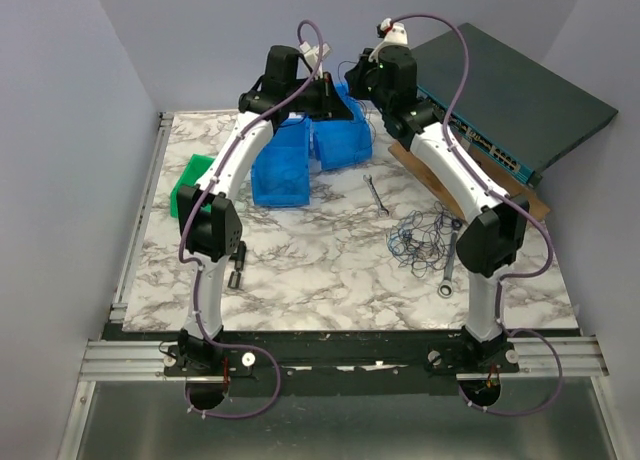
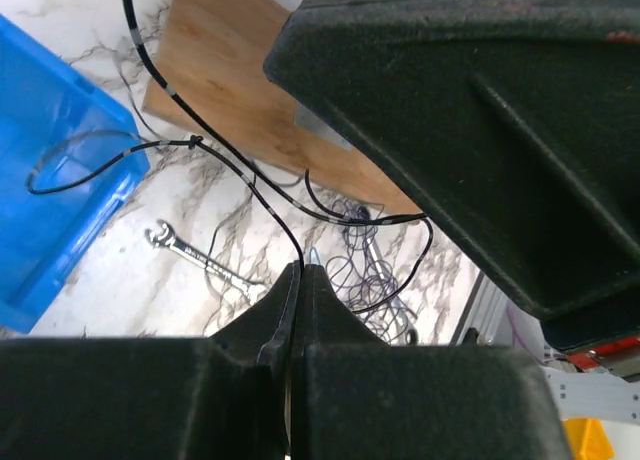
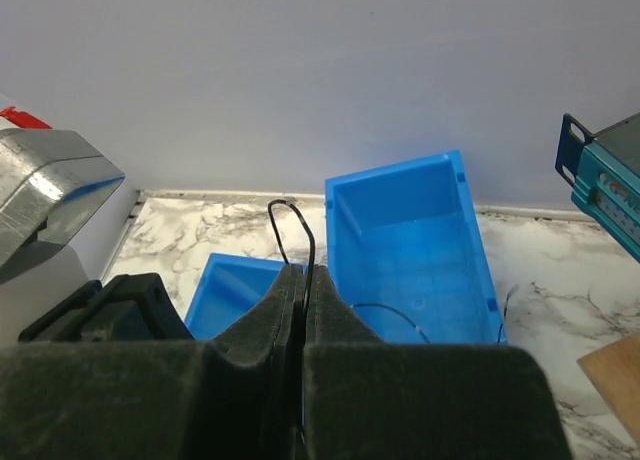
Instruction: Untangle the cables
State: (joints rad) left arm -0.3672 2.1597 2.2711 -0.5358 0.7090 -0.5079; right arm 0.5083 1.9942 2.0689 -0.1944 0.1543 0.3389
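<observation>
Shows a marble surface (image 1: 300,260) from above, w/ two white arms reaching to the far centre over two blue bins (image 1: 285,195). Places the cables (image 1: 420,242) — thin blue and black wires — mostly in a loose tangle at near right, just beside a silver wrench (image 1: 447,270), w/ a second wrench (image 1: 377,193) a little farther back. Catches the left claw (image 2: 297,280) clenched on a black strand (image 2: 245,180) that runs off past a wooden board (image 2: 240,70) and over a bin rim. Catches the right claw (image 3: 303,280) clenched too — pinching a black strand (image 3: 311,245) looped above its tips. Includes a green bin (image 1: 185,195) at left and a network switch (image 1: 520,100) at far right.
</observation>
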